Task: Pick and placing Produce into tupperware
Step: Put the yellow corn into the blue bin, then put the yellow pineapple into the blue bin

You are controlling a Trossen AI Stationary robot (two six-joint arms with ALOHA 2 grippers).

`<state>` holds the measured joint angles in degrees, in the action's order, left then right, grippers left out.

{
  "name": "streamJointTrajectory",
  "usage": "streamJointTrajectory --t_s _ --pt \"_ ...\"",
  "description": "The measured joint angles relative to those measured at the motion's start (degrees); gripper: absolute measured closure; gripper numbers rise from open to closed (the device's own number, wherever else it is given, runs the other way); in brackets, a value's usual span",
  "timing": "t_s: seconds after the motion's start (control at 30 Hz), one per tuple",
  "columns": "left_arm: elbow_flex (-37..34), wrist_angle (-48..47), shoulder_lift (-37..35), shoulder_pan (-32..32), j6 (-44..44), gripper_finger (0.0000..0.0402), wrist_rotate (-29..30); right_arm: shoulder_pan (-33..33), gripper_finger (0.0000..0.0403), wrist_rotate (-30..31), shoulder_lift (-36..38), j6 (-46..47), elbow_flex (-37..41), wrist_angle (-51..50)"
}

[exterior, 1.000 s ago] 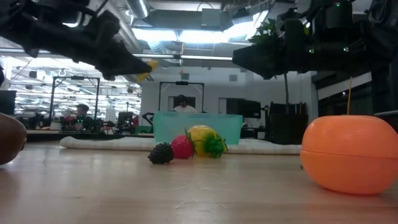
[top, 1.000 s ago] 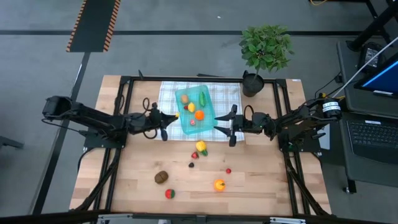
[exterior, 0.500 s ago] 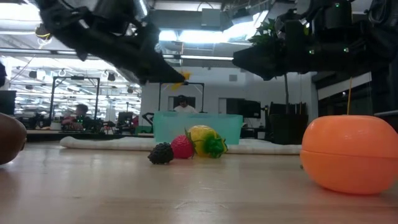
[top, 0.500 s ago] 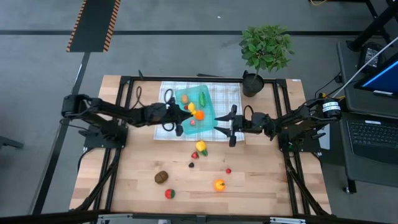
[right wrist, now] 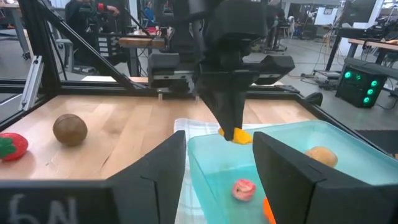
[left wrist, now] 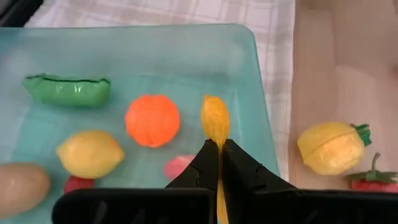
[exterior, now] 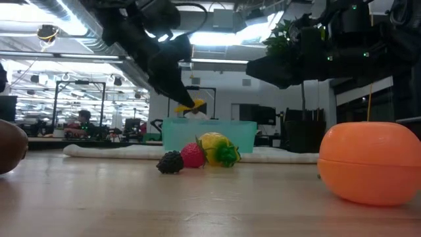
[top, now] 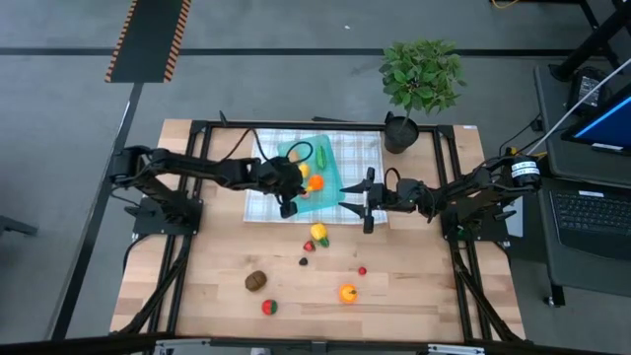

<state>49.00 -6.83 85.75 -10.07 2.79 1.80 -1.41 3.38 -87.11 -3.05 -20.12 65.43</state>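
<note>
Above the tupperware [left wrist: 249, 74], left gripper [left wrist: 217, 152] jaws pinch a slim yellow-orange produce piece [left wrist: 215, 118], long axis lying crosswise to the fingertips. Right gripper [top: 367, 205] waits beside the container, jaws half open, empty.

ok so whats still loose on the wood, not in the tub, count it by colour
yellow fruit: 1
red pieces: 3
black berry: 1
brown kiwi: 1
orange: 1
total: 7
</note>
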Motion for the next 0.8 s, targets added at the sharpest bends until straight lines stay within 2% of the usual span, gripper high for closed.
streamJointTrajectory --t_s 0.37,0.6,0.8 --pt "0.7 -0.2 4.1 0.0 -1.4 0.0393 0.1 0.0 0.0214 0.0 0.0 0.2 0.0 -0.1" --pt "0.6 2.1 8.2 0.0 -1.7 0.0361 0.2 0.0 0.0214 0.0 0.0 0.2 0.0 -0.2" --pt "0.6 4.4 7.4 0.1 -1.9 0.0323 0.2 0.0 0.0214 0.0 0.0 0.5 0.0 -0.2"
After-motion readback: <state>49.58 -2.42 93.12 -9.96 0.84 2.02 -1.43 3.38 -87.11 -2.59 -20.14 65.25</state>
